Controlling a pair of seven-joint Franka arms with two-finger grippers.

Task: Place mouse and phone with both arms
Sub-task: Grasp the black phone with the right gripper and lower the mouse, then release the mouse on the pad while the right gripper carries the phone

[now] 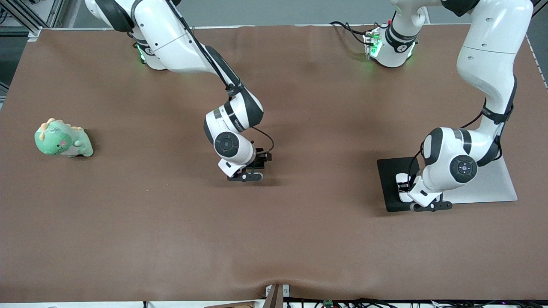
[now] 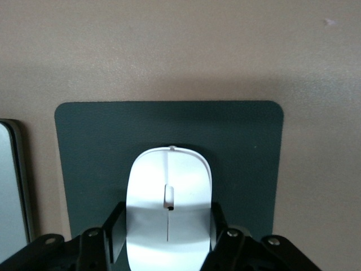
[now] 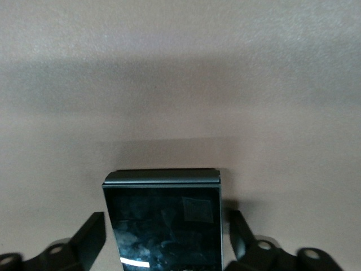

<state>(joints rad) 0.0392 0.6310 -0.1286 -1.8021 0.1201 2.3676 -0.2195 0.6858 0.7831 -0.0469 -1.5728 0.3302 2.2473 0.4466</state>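
Note:
The white mouse (image 2: 169,175) lies lengthwise between my left gripper's fingers (image 2: 168,212), low over the dark grey pad (image 2: 242,147). Both finger pads press its sides. In the front view this gripper (image 1: 403,185) is down at the pad (image 1: 390,171), and a bit of the mouse (image 1: 400,176) shows beside it. The black phone (image 3: 163,203) lies flat on the brown table between my right gripper's fingers (image 3: 166,221). A gap shows at each side, so the gripper is open. In the front view the right gripper (image 1: 256,166) is low at mid-table and its hand hides the phone.
A silver slab (image 1: 492,184) lies beside the pad, toward the left arm's end, and its edge shows in the left wrist view (image 2: 11,186). A green dinosaur toy (image 1: 63,139) sits toward the right arm's end. Brown cloth covers the table (image 1: 274,239).

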